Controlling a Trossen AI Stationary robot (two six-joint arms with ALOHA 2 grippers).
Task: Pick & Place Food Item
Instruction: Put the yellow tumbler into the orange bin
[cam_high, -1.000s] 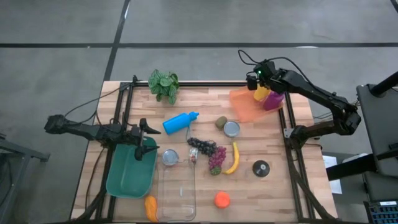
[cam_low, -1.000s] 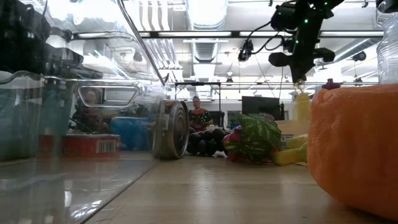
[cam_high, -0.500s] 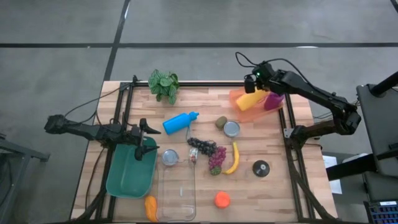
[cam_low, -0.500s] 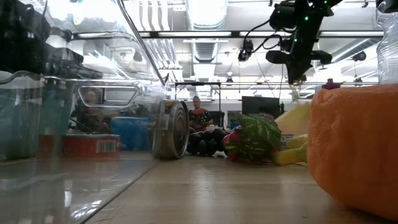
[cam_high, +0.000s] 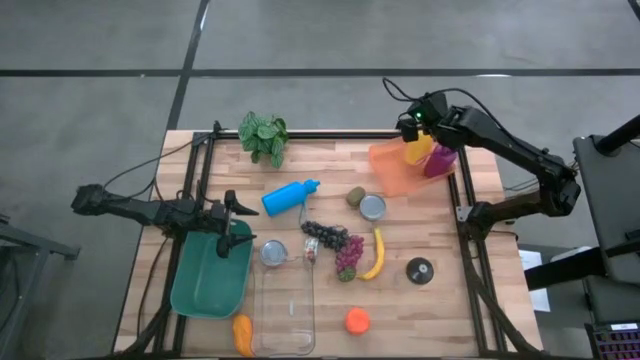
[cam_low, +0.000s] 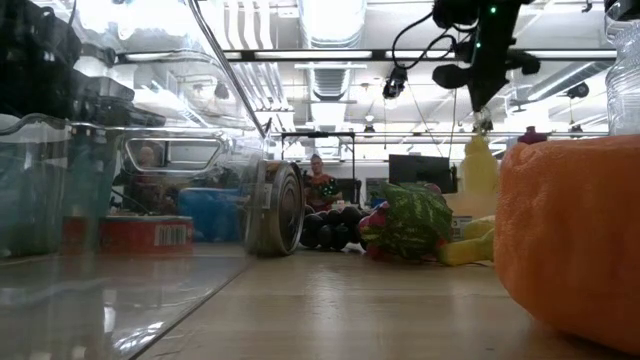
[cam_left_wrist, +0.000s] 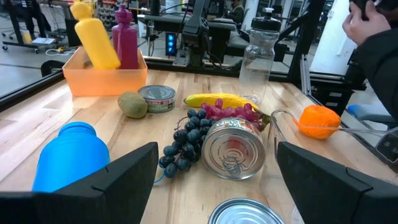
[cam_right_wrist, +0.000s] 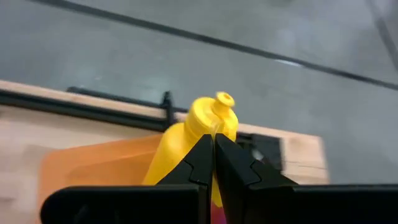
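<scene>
I take the blue bottle (cam_high: 290, 197) lying on the surface (cam_high: 440, 310) as my mark. A leafy plant (cam_high: 264, 137) stands behind it. To its right lie a kiwi (cam_high: 355, 196) and a tin (cam_high: 373, 208). Nearer me, dark grapes (cam_high: 333, 237), a banana (cam_high: 376, 255), a green bin (cam_high: 211, 275) and a clear container (cam_high: 285, 310).

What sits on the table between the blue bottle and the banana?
In the high view, the dark grapes lie between the blue bottle and the banana, with the reddish grape bunch beside the banana.
</scene>
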